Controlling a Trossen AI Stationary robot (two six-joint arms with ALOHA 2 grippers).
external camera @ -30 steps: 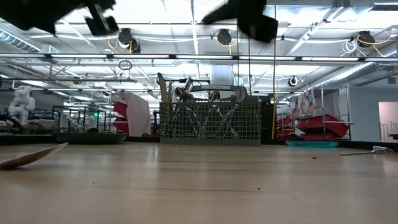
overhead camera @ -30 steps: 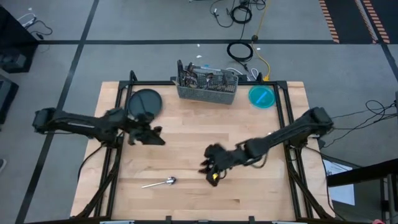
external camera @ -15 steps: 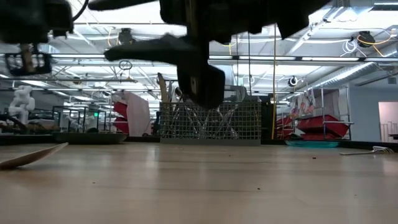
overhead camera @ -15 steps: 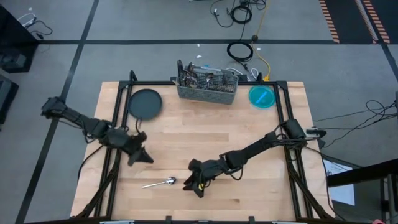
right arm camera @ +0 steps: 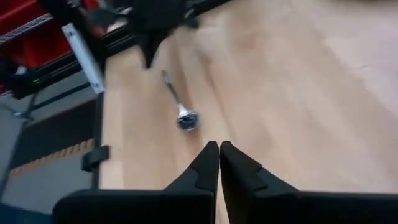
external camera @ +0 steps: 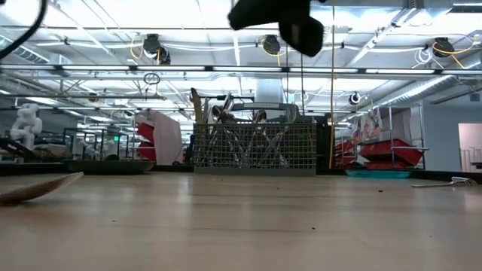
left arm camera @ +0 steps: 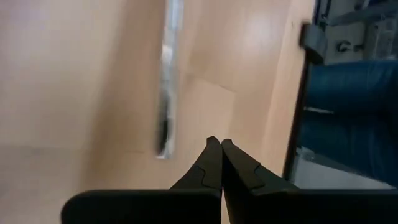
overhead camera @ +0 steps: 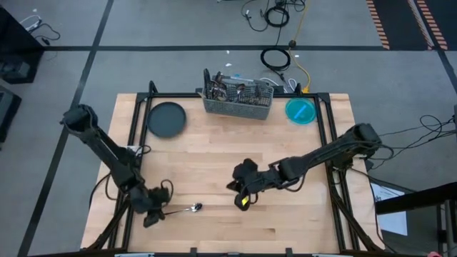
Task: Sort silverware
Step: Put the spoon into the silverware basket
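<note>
High view showed one spoon (overhead camera: 185,209) lying flat on the surface's near-left part, the closed left hand (overhead camera: 153,216) at its handle end, empty. The right hand (overhead camera: 243,198), closed, hovered mid-surface. Thin, stiff, slippery steel: probably best pinched across its handle.

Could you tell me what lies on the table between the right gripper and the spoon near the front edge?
Nothing: the high view shows only bare wooden table between the right gripper and the spoon.
</note>
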